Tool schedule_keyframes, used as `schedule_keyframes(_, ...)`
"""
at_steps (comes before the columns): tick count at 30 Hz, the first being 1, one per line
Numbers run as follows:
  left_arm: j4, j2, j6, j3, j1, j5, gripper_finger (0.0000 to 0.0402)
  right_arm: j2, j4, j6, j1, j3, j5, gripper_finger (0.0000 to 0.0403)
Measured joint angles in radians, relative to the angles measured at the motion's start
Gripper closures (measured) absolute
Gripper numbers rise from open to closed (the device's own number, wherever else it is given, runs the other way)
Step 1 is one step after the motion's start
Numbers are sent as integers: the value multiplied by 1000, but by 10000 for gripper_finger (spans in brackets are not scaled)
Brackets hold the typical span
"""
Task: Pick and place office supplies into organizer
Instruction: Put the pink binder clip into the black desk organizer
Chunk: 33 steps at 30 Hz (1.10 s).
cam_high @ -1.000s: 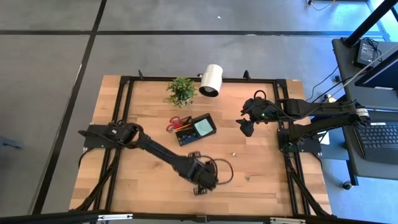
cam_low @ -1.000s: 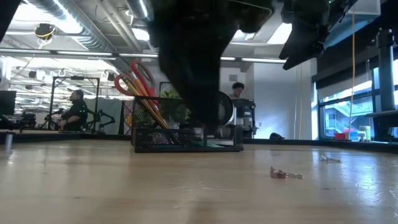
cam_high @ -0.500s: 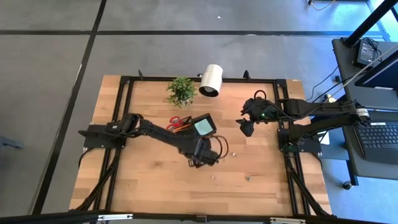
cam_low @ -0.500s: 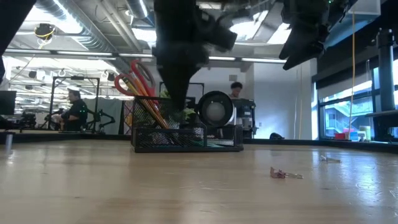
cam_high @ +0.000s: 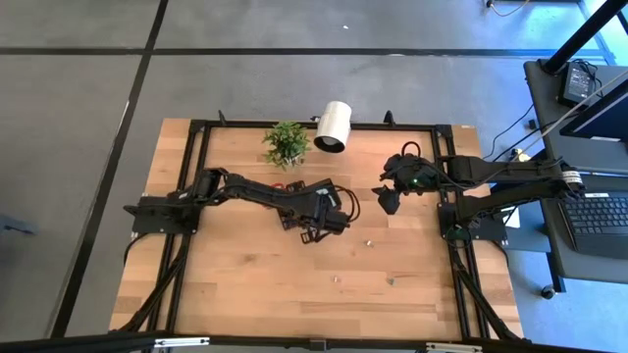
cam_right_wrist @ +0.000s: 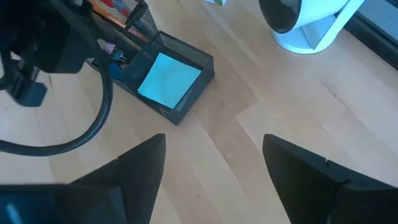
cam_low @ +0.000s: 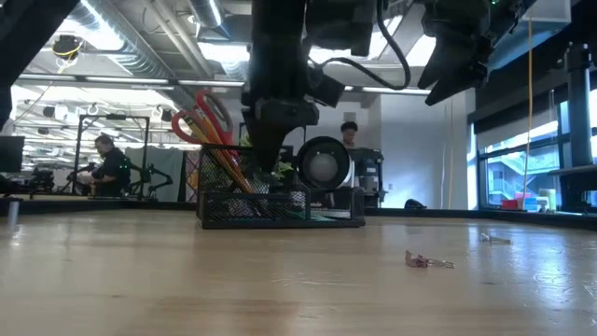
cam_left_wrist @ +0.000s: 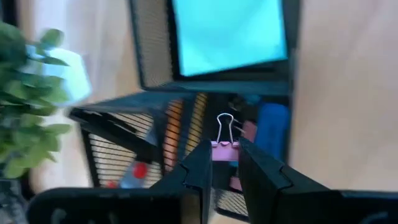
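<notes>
Between left pincer (cam_left_wrist: 225, 163) tips, one pink binder clip (cam_left_wrist: 224, 142) clamped, one black mesh organizer (cam_left_wrist: 155, 62) just beyond, one teal note pad (cam_left_wrist: 227, 31) cut off, three clips (cam_high: 368, 237) on bench (cam_high: 255, 284), right pincer (cam_right_wrist: 211, 171) apart.

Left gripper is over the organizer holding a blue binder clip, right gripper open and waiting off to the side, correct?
Not quite: the binder clip is pink, as the left wrist view shows. The left gripper does hold it over the organizer, and the right gripper waits open.

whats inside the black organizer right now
The organizer holds a teal note pad in one compartment; red-handled scissors and pencils stand in another. The left gripper, holding a pink binder clip, covers the rest.
</notes>
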Motion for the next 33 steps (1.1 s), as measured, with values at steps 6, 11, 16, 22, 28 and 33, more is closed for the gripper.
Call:
schedule_keyframes(6, -9, 1, -1, 0, -1, 72, 339, 0, 0, 24, 0, 0, 0, 130)
schedule_keyframes(11, 0, 7, -1, -17, -3, 65, 339, 0, 0, 24, 0, 0, 0, 130)
schedule_keyframes(16, 5, 10, -25, -74, 0, 50, 339, 0, 0, 24, 0, 0, 0, 130)
schedule_keyframes(22, 23, 10, -28, -119, 1, 62, 339, 0, 0, 22, 0, 0, 0, 130)
schedule_keyframes(28, 42, 10, -43, -123, 0, 63, 332, 0, 0, 21, 0, 0, 0, 130)
schedule_keyframes(33, 41, 10, -30, -123, 0, 71, 312, 0, 0, 20, 0, 0, 0, 130)
